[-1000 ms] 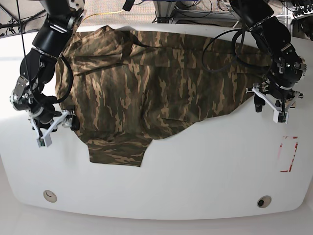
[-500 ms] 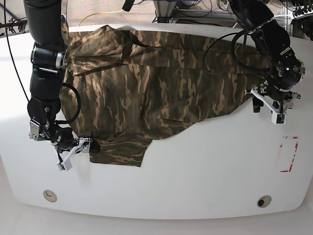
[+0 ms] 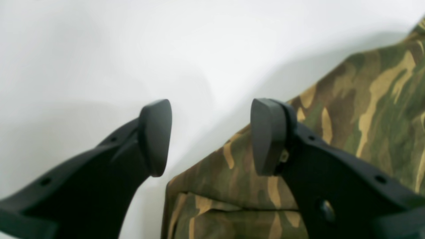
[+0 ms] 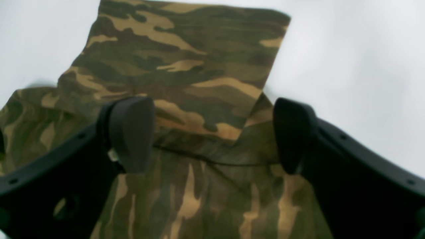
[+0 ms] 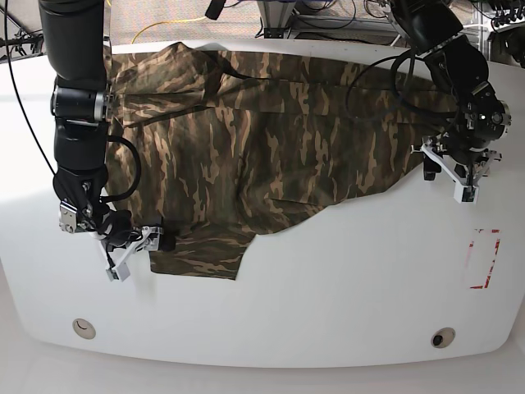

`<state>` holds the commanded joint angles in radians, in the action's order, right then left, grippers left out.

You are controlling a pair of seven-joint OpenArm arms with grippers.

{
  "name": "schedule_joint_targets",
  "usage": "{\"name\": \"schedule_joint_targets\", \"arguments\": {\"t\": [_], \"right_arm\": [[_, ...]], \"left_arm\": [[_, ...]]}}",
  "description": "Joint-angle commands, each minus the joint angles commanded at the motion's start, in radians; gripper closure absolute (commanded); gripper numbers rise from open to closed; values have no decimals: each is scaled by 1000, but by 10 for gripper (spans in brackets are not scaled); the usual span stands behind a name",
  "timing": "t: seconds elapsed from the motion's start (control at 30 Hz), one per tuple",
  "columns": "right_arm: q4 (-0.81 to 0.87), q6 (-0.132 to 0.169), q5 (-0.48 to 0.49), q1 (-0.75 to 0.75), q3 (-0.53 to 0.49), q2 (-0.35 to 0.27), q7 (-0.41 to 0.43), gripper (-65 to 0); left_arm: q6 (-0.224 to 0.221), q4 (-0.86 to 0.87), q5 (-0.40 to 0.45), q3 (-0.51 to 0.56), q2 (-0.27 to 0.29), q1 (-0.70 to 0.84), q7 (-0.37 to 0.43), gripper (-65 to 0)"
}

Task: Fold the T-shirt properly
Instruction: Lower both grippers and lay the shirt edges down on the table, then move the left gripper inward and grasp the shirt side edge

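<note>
T-shirt (image 5: 262,148) is lying spread on the counter (image 5: 344,287); both hands, right (image 4: 212,136) and left (image 3: 211,137), are gaping wide, straddling its edges, gripping nothing.

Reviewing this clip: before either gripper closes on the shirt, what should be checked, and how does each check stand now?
1. Right gripper open: ok.
2. Left gripper open: ok.
3. T-shirt fabric between right fingers: ok, sleeve lies under the gap.
4. Fabric between left fingers: not ok, mostly bare table in the gap.
5. Shirt spread flat: not ok, creases and a skewed hem.
</note>
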<state>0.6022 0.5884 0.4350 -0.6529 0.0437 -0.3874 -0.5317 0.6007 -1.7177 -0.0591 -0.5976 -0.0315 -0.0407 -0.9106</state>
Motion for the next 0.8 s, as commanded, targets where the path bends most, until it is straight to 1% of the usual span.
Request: {"name": "schedule_joint_targets", "arguments": {"t": [0.13, 0.23, 0.37, 0.43, 0.5, 0.73, 0.8], "right_arm": [[3, 3, 6, 9, 3, -26, 2, -531], [6, 3, 8, 21, 3, -57, 3, -531], [81, 3, 9, 55, 8, -72, -9, -531], [114, 3, 8, 77, 35, -87, -26, -531], [137, 3, 3, 87, 63, -84, -43, -531], [140, 3, 6, 129, 63, -83, -49, -531], [140, 3, 6, 133, 66, -60, -49, -531]], "left_arm": [[0, 0, 0, -2, 0, 3, 0, -353], [0, 2, 2, -2, 0, 3, 0, -353], [0, 2, 2, -2, 0, 3, 0, -353], [0, 2, 2, -2, 0, 3, 0, -353], [0, 2, 2, -2, 0, 3, 0, -353], [0, 2, 2, 2, 0, 0, 0, -353], [0, 2, 2, 2, 0, 0, 0, -353]]}}
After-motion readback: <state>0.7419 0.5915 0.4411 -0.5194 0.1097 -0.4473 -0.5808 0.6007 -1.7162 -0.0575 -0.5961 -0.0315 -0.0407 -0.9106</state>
